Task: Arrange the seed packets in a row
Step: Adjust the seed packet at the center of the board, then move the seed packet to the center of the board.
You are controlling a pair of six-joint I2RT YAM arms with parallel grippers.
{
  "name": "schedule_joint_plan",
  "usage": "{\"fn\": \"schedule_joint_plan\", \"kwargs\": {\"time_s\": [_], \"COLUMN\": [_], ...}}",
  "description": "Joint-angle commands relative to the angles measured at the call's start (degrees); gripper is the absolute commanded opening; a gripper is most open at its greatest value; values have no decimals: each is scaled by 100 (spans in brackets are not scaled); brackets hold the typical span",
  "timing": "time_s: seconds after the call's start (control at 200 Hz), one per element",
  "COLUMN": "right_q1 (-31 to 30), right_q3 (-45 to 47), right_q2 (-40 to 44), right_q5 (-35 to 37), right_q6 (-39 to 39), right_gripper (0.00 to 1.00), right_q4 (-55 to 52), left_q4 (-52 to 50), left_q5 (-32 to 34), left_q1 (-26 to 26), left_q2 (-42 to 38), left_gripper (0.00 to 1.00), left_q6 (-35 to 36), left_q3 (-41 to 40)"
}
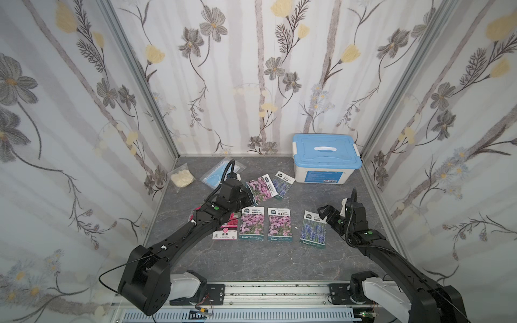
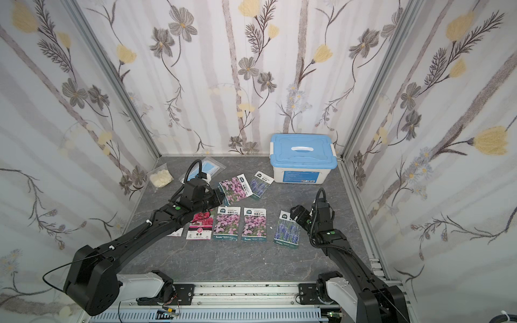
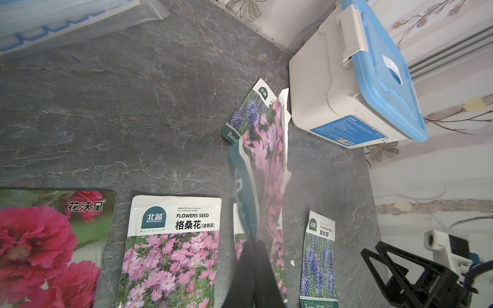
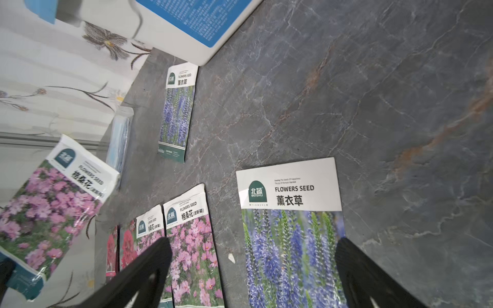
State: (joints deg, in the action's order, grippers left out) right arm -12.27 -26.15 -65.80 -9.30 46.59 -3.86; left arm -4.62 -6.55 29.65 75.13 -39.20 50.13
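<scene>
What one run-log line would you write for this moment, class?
left gripper: shut on held pink packet, lifted | right gripper: open over row-end lavender packet | unplaced: far lavender packet near box

- Your left arm (image 1: pixel 179 240) covers the upper part of the red packet (image 1: pixel 226 227) in both top views; a second packet (image 2: pixel 176 231) barely peeks out.
- In the left wrist view the held pink packet (image 3: pixel 266 160) is blurred and hides most of a row packet (image 3: pixel 238 240).
- The left claw (image 3: pixel 253 277) is a dark smear there.
- The lavender packet (image 4: pixel 290 240) runs off the right wrist view's edge.
</scene>
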Motion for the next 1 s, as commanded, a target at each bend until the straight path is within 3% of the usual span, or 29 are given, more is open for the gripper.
{"fn": "schedule_joint_plan", "kwargs": {"time_s": [0.0, 0.25, 0.455, 0.594, 0.759, 0.994], "right_q1": [-127, -1239, -1402, -1408, -1033, 157], "right_q3": [-365, -1072, -1232, -1588, -1515, -1160], "right_q2": [-451, -2006, -2863, -3180, -3001, -2125], "right_q5": [-663, -1113, -982, -312, 213, 796], "right_q6": [-316, -280, -30, 144, 395, 353], "right_gripper": [98, 98, 99, 100, 100, 100], "right_q4": [82, 625, 755, -82, -752, -1365], "left_q4": [390, 414, 379, 402, 423, 555], "left_q5": [-137, -154, -180, -206, -256, -350], "left_q1": [4, 13, 7, 12, 14, 15], "left_q2": [95, 154, 229, 297, 394, 569], "left_gripper": [0, 0, 0, 0, 0, 0], "left_q6": [-44, -36, -10, -9, 9, 1], "left_q3": [32, 56, 136, 212, 285, 312]}}
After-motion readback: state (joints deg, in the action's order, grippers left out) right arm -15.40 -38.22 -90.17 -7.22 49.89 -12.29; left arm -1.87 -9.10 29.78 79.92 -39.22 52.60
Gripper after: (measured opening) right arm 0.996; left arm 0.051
